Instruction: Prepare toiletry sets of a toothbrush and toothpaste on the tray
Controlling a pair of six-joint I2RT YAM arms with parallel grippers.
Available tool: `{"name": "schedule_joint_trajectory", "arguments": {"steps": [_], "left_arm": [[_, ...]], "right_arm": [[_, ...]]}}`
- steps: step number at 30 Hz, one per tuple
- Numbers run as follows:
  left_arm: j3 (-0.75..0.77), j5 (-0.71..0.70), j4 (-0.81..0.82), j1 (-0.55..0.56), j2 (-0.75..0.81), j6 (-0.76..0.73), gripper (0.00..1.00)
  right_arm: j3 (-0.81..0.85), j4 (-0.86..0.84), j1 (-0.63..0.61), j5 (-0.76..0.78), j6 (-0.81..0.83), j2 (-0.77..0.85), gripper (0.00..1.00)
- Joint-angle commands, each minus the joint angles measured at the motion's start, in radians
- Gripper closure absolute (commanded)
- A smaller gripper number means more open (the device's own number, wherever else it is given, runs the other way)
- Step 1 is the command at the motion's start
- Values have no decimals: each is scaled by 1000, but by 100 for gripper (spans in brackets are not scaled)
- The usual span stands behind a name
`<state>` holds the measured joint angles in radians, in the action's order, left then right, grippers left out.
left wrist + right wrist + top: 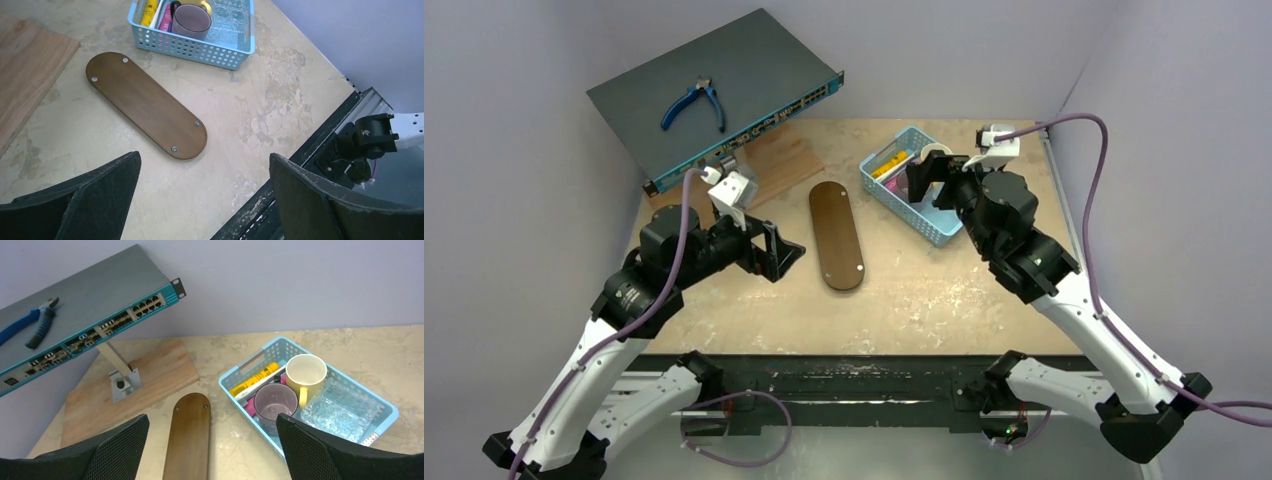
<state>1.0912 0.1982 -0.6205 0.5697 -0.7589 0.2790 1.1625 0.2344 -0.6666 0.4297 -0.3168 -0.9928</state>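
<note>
Beige table (924,290), tray (836,235) apart from both jaws

The tray (836,235), a dark-brown oval board, lies flat on the table (924,290). The yellow toothpaste (255,379) and a white toothbrush (261,386) lie side by side in the blue basket (190,47).

light: even, diffuse, overhead perhaps | shadows: soft | glare: slight sheen on tray (150,107) | focus: sharp, top view softer
</note>
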Motion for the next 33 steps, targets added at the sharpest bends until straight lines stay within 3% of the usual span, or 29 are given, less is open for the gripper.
{"name": "schedule_joint_trajectory", "arguments": {"steps": [1, 10, 16, 27, 33], "left_arm": [[32, 26, 12, 2, 0, 7, 0], [40, 39, 3, 2, -13, 14, 0], [49, 17, -13, 2, -17, 24, 0], [65, -123, -84, 2, -19, 28, 0], [33, -92, -100, 1, 5, 28, 0]], "right_arm": [[68, 71, 1, 36, -17, -48, 1], [90, 105, 2, 83, -23, -63, 1], [178, 234, 9, 114, -53, -159, 1], [204, 253, 22, -109, -101, -335, 7], [211, 199, 22, -210, -126, -458, 9]]}}
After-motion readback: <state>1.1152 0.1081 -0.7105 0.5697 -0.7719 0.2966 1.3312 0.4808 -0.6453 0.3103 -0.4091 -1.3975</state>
